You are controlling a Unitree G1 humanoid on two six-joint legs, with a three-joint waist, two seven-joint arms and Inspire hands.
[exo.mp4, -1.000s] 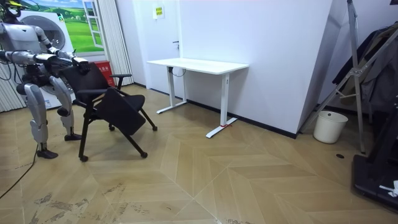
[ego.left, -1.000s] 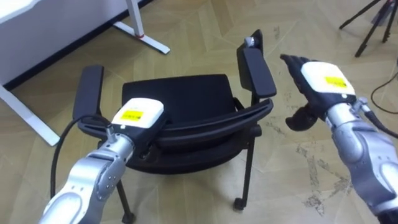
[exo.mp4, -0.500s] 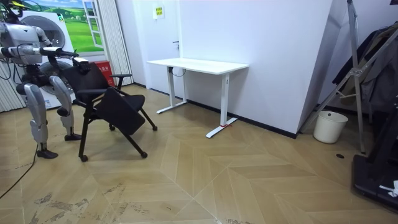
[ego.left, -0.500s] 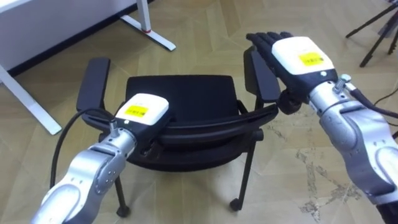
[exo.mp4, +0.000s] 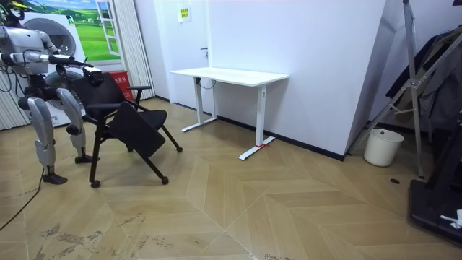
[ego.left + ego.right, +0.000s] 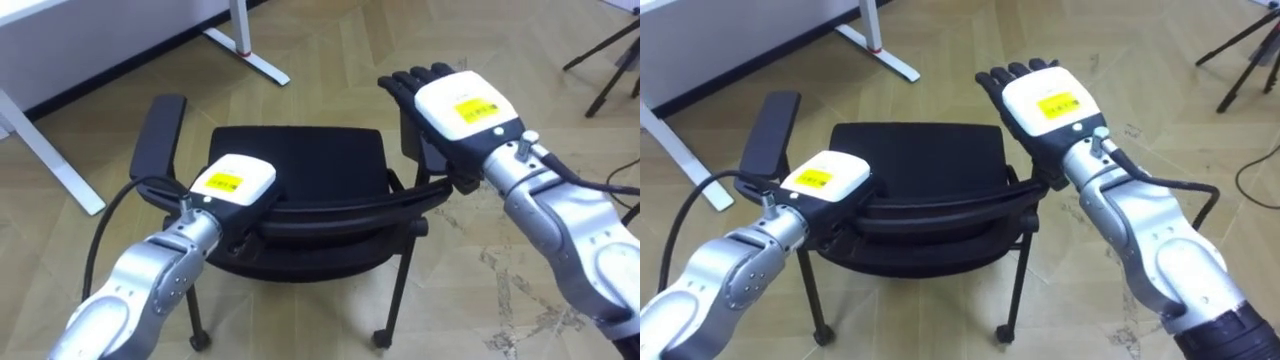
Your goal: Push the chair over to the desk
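Fingers [image 6: 410, 82] of right hand [image 6: 460, 105] straight, hovering upper right of frame; left hand [image 6: 232, 183] on backrest [image 6: 340, 205], grip unreadable. Black chair [image 6: 300, 160] mid-frame. Step, likely: taking hold. Next: close right hand on chair, push.

The chair [image 6: 300, 165] stands just before me, its back nearest me. My left hand [image 6: 235, 183] lies on the left part of that back, and my right hand [image 6: 455, 100] is over the right armrest [image 6: 428, 152]. Beyond the chair, to my left, the desk [image 6: 80, 35] stands against the wall, with a bin [image 5: 383, 146] well apart from it, farther along on the room view's right.
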